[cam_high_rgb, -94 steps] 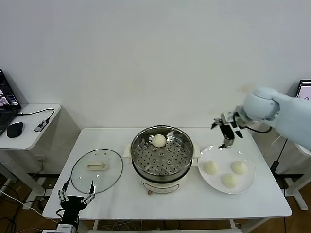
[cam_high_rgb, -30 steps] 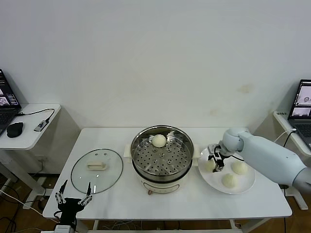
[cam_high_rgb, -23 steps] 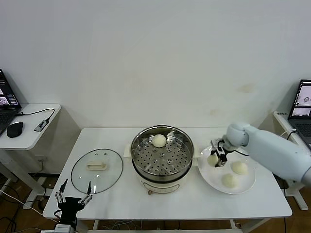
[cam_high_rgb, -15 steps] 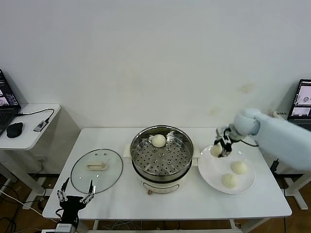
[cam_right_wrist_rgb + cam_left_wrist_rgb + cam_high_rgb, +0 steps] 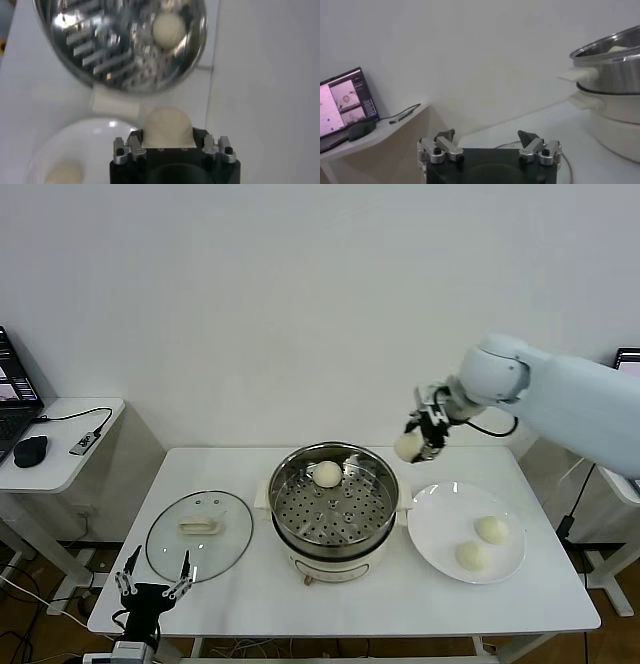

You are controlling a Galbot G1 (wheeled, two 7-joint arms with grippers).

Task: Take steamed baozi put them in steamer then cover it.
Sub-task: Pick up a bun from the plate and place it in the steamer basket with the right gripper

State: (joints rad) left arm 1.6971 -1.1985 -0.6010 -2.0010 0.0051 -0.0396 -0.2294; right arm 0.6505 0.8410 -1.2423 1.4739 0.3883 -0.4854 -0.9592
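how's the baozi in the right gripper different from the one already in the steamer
The held baozi hangs in the air, clamped in the right gripper beside the steamer's rim; the baozi in the steamer rests on the perforated tray near the far wall. The held one is partly hidden by the fingers; the other sits fully exposed, touched by nothing. Both are round, smooth and cream-white, and look alike in size.

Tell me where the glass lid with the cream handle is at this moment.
In the head view, the round glass lid lies flat on the white table, on the robot's left, beside the shiny steel steamer.
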